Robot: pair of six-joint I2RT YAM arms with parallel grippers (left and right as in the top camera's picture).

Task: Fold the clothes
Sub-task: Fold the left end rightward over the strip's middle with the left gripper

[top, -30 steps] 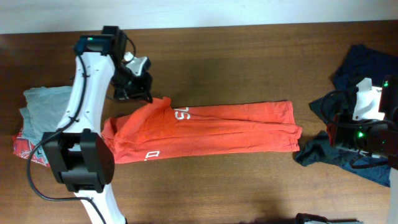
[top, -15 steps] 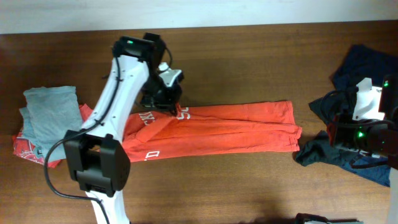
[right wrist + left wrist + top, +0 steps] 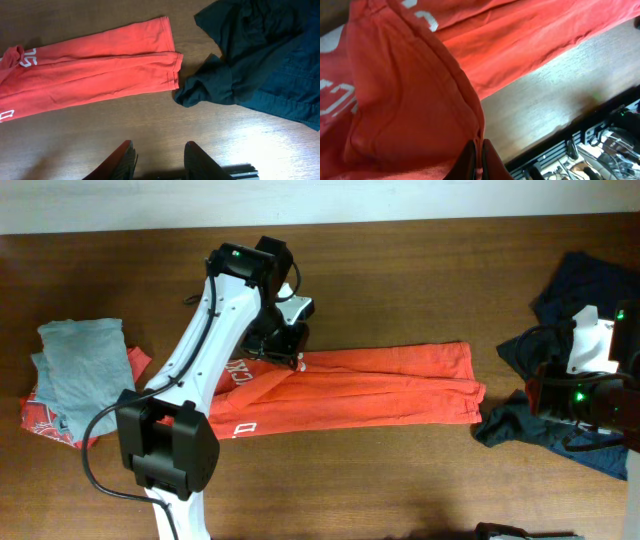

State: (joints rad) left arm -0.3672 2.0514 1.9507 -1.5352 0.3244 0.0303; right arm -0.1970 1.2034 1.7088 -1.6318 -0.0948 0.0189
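1. Orange shirt (image 3: 380,385) lies in a long narrow band across the middle of the table (image 3: 400,270). Its left end slips under the left arm (image 3: 210,340), so the shape there is hard to read.
2. Left gripper (image 3: 478,159) is over the shirt's left part, jaws pinched tight on a raised ridge of its cloth. From overhead the wrist hides the tips.
3. White lettering (image 3: 31,53) on the shirt shows only in scraps, cut by folds.
4. Right gripper (image 3: 159,162) hangs off the shirt's right end, jaws apart, nothing between them.
5. Dark blue garment (image 3: 250,55) sits crumpled just beside the shirt's right end and runs out of frame.
6. Grey cloth (image 3: 80,370), left of the shirt, covers most of a red patterned piece (image 3: 45,425).
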